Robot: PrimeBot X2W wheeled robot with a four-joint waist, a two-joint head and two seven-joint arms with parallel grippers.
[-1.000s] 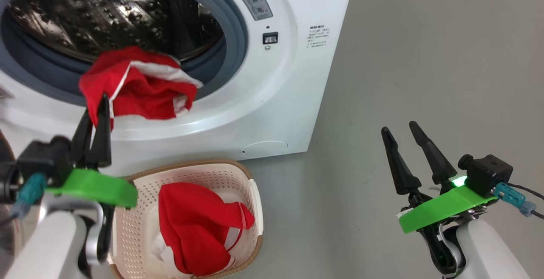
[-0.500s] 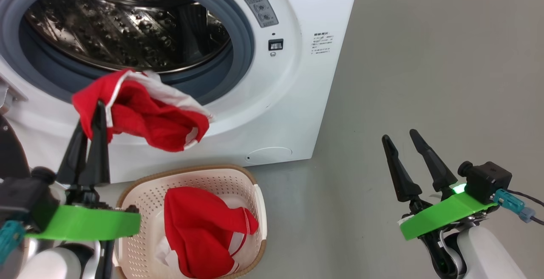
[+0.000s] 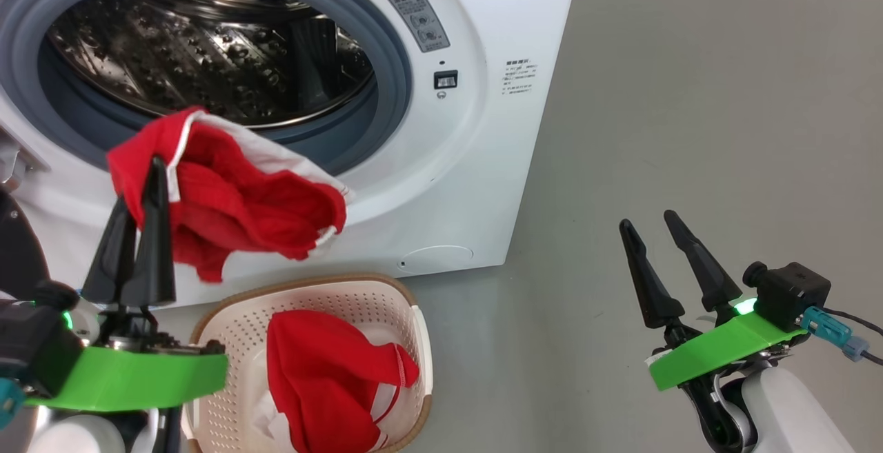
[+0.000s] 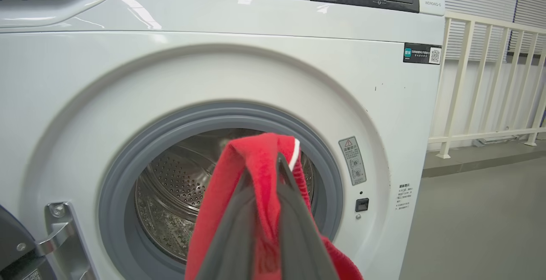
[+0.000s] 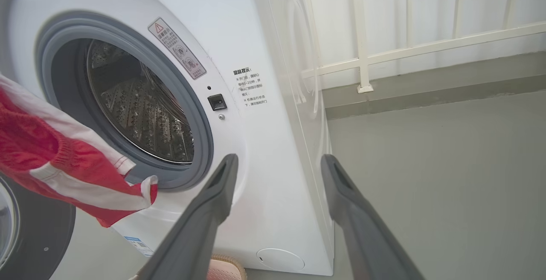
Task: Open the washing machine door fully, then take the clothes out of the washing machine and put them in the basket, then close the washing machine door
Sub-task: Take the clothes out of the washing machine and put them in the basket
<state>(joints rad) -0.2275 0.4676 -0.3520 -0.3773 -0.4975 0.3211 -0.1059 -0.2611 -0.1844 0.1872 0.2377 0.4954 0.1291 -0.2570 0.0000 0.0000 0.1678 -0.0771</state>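
My left gripper [image 3: 141, 180] is shut on a red garment with white trim [image 3: 241, 205], which hangs in front of the washing machine's grey gasket and above the basket [image 3: 310, 280]. In the left wrist view the fabric [image 4: 256, 156] drapes over my left gripper [image 4: 262, 165]. A second red garment [image 3: 331, 377] lies in the cream basket. The steel drum [image 3: 207, 46] shows no clothes. The door's black rim [image 5: 42, 237] stands swung open at the left. My right gripper [image 3: 647, 218] is open and holds nothing, off to the machine's right.
Bare grey floor [image 3: 690, 94] spreads to the right of the washer. A cream railing [image 5: 362, 58] and a low ledge stand behind it. The door hinge bracket [image 4: 59, 229] sits at the opening's left edge. The basket rim [image 5: 226, 267] peeks below my right gripper [image 5: 279, 157].
My left gripper has lifted the red garment higher in front of the drum opening. The head view has shifted slightly. The right arm has not moved.
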